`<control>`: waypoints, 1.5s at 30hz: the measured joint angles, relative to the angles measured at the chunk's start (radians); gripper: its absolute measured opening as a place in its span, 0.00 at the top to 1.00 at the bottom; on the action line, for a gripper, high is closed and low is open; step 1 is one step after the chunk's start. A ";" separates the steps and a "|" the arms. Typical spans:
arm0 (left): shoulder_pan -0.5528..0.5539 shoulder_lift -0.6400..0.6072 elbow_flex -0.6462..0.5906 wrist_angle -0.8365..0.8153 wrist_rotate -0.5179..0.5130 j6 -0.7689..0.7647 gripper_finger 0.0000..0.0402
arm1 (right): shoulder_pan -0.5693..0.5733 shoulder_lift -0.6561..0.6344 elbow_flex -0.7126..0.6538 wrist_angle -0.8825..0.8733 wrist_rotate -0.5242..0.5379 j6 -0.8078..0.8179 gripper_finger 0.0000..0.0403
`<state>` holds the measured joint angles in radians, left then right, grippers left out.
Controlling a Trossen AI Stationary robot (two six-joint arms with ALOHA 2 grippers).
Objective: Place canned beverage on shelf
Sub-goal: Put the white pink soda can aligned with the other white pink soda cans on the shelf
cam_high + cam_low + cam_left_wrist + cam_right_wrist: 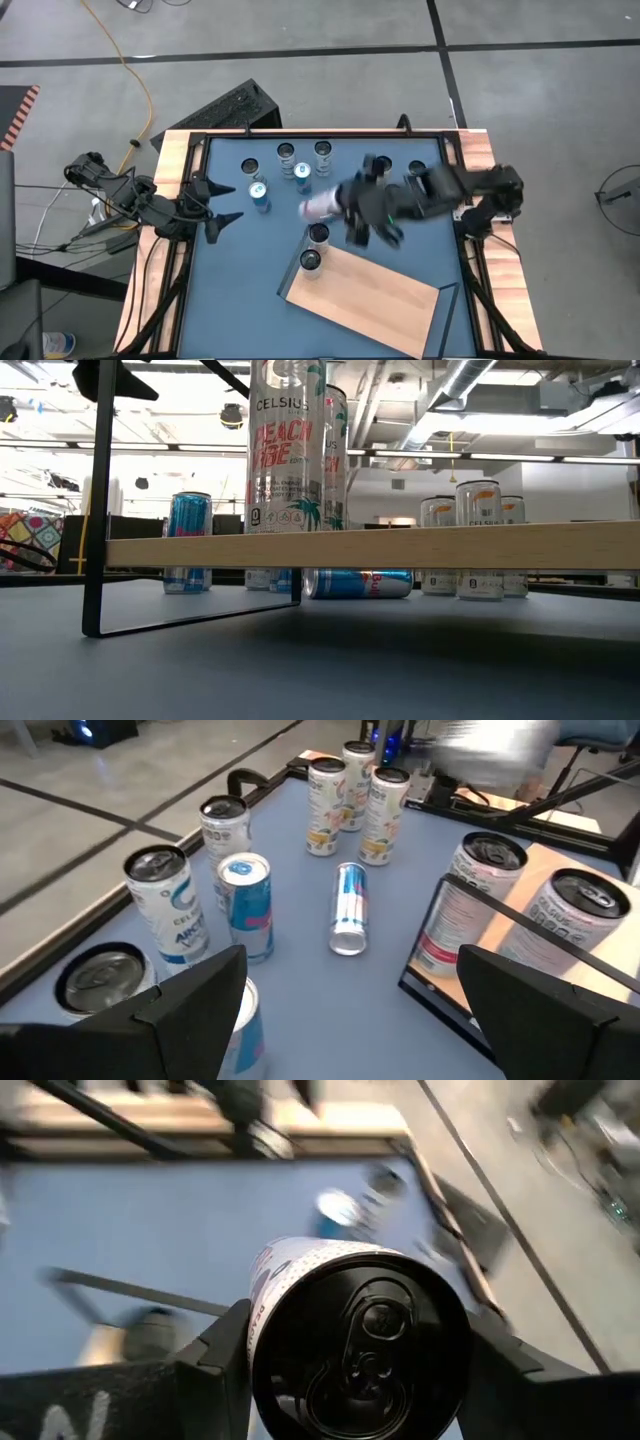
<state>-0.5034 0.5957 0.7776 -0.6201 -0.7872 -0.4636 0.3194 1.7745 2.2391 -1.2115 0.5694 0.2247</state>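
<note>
**Right tool carries a can above the bench, close to the shelf**

Seen from above, the nearest thing is the shelf (365, 295), a light-wood board with a dark edge, lying at a slant across the near half of the blue bench (240, 290). Two cans (314, 248) stand upright at its far left corner, one beside the other. In the low view the board runs across the picture as a pale strip on a thin dark frame, and the tall Celsius cans (290, 445) rise from it.

Just beyond that corner, the right tool (335, 207) reaches in from the right side of the bench, its fingers clamped on a pale can (320, 207) with a pink band. The can lies on its side in the grip, lifted clear of the bench, near the two standing cans but apart from them. In the right wrist view the can's dark lid with its pull tab (365, 1345) fills the picture, a dark finger pressed against each side.

The left tool (222, 202) waits at the left edge of the bench, its fingers spread wide apart and holding nothing.

Farther back, loose cans stand near the far edge of the bench. One blue and silver can (348, 907) lies flat on its side among them.
</note>
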 joint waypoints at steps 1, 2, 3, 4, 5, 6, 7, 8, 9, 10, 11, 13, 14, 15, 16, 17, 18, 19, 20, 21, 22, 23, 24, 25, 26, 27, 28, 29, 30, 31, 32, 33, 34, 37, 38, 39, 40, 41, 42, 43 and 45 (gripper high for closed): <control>0.000 0.000 0.000 0.000 0.006 -0.005 0.13 | 0.037 0.008 0.001 0.034 0.012 0.006 0.42; 0.000 0.000 0.000 -0.001 0.013 -0.013 0.13 | 0.070 0.012 0.001 0.065 0.019 0.013 0.42; 0.000 0.000 0.000 -0.001 0.020 -0.019 0.13 | 0.104 0.015 0.000 0.083 0.017 0.020 0.42; 0.000 0.001 0.000 -0.002 0.023 -0.026 0.13 | 0.136 0.023 -0.002 0.091 0.013 0.033 0.42; 0.000 0.005 0.000 -0.003 0.023 -0.034 0.13 | 0.162 0.040 -0.002 0.102 0.014 0.047 0.42; 0.000 0.005 0.000 -0.003 0.023 -0.039 0.13 | 0.180 0.053 -0.002 0.125 0.018 0.060 0.42; 0.000 0.007 0.000 -0.003 0.024 -0.039 0.13 | 0.204 0.060 -0.002 0.140 0.013 0.071 0.42; 0.000 0.012 0.000 -0.003 0.024 -0.045 0.13 | 0.232 0.068 -0.004 0.138 0.005 0.090 0.42; 0.000 0.018 0.000 -0.003 0.023 -0.048 0.13 | 0.252 0.083 -0.004 0.127 0.004 0.113 0.42; 0.000 0.022 0.000 -0.003 0.023 -0.051 0.13 | 0.260 0.098 -0.004 0.113 0.011 0.138 0.42; 0.000 0.027 0.000 -0.003 0.023 -0.053 0.13 | 0.274 0.106 -0.004 0.112 0.008 0.167 0.42; 0.000 0.043 0.000 -0.004 0.023 -0.056 0.13 | 0.305 0.117 -0.003 0.075 0.001 0.257 0.42; 0.000 0.049 0.000 -0.004 0.023 -0.058 0.13 | 0.313 0.127 -0.003 0.044 0.001 0.306 0.42; 0.000 0.055 0.000 -0.003 0.023 -0.059 0.13 | 0.312 0.140 -0.002 0.001 -0.005 0.350 0.42; 0.000 0.062 0.000 -0.003 0.023 -0.061 0.13 | 0.311 0.145 -0.002 -0.023 -0.011 0.387 0.42; 0.000 0.068 0.000 -0.002 0.023 -0.061 0.13 | 0.314 0.149 -0.002 -0.035 -0.026 0.423 0.42; 0.000 0.076 0.000 -0.003 0.023 -0.061 0.13 | 0.313 0.158 -0.003 -0.046 -0.036 0.450 0.42; 0.000 0.082 0.000 -0.001 0.023 -0.061 0.13 | 0.305 0.171 -0.003 -0.056 -0.048 0.466 0.42; 0.000 0.086 0.000 0.000 0.023 -0.061 0.13 | 0.293 0.178 -0.003 -0.070 -0.057 0.472 0.42; 0.000 0.087 0.000 -0.001 0.023 -0.060 0.13 | 0.290 0.181 -0.003 -0.078 -0.071 0.474 0.42; 0.000 0.089 0.000 -0.001 0.023 -0.060 0.13 | 0.287 0.184 -0.003 -0.080 -0.090 0.477 0.42; 0.000 0.090 0.000 0.002 0.021 -0.060 0.13 | 0.279 0.193 -0.003 -0.081 -0.105 0.479 0.42; 0.000 0.090 0.000 0.002 0.019 -0.060 0.13 | 0.265 0.202 -0.001 -0.085 -0.123 0.478 0.42; 0.000 0.091 0.000 0.001 0.019 -0.060 0.13 | 0.256 0.208 0.000 -0.097 -0.148 0.478 0.42; 0.000 0.092 0.000 0.001 0.021 -0.060 0.13 | 0.254 0.211 -0.001 -0.111 -0.173 0.482 0.42; 0.000 0.092 0.000 0.000 0.021 -0.061 0.13 | 0.252 0.214 -0.004 -0.124 -0.190 0.486 0.42; 0.000 0.091 0.000 0.001 0.020 -0.061 0.13 | 0.246 0.220 -0.005 -0.132 -0.200 0.486 0.42; 0.000 0.091 0.000 0.001 0.021 -0.061 0.13 | 0.239 0.231 -0.002 -0.132 -0.205 0.486 0.42; 0.000 0.091 0.000 0.001 0.021 -0.060 0.13 | 0.232 0.237 0.004 -0.125 -0.209 0.486 0.42; 0.000 0.092 0.000 0.001 0.021 -0.060 0.13 | 0.232 0.242 0.010 -0.129 -0.214 0.486 0.42; 0.000 0.091 0.000 0.000 0.021 -0.058 0.13 | 0.234 0.248 0.016 -0.136 -0.220 0.486 0.42; 0.000 0.091 0.000 0.000 0.020 -0.057 0.13 | 0.233 0.262 0.023 -0.133 -0.225 0.486 0.42; 0.000 0.091 0.000 0.000 0.020 -0.057 0.13 | 0.227 0.275 0.034 -0.142 -0.224 0.479 0.42; 0.000 0.091 0.000 -0.002 0.021 -0.057 0.13 | 0.228 0.324 0.095 -0.166 -0.238 0.463 0.42; 0.000 0.091 0.000 -0.002 0.021 -0.057 0.13 | 0.228 0.345 0.118 -0.175 -0.243 0.453 0.42; 0.000 0.091 0.000 -0.002 0.021 -0.057 0.13 | 0.227 0.354 0.118 -0.169 -0.243 0.440 0.42; 0.000 0.091 0.000 -0.003 0.021 -0.057 0.13 | 0.226 0.354 0.104 -0.154 -0.250 0.429 0.42; 0.000 0.091 0.000 -0.003 0.021 -0.057 0.13 | 0.224 0.354 0.103 -0.149 -0.255 0.424 0.42; 0.000 0.092 0.000 -0.003 0.021 -0.057 0.13 | 0.222 0.361 0.103 -0.146 -0.263 0.426 0.42; 0.000 0.091 0.000 -0.004 0.021 -0.057 0.13 | 0.221 0.370 0.113 -0.152 -0.269 0.429 0.42; 0.000 0.092 0.000 -0.005 0.021 -0.057 0.13 | 0.221 0.372 0.115 -0.158 -0.266 0.429 0.42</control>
<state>-0.5036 0.6874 0.7776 -0.6249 -0.7659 -0.5205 0.5407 2.1468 2.3539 -1.3692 0.3030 0.6533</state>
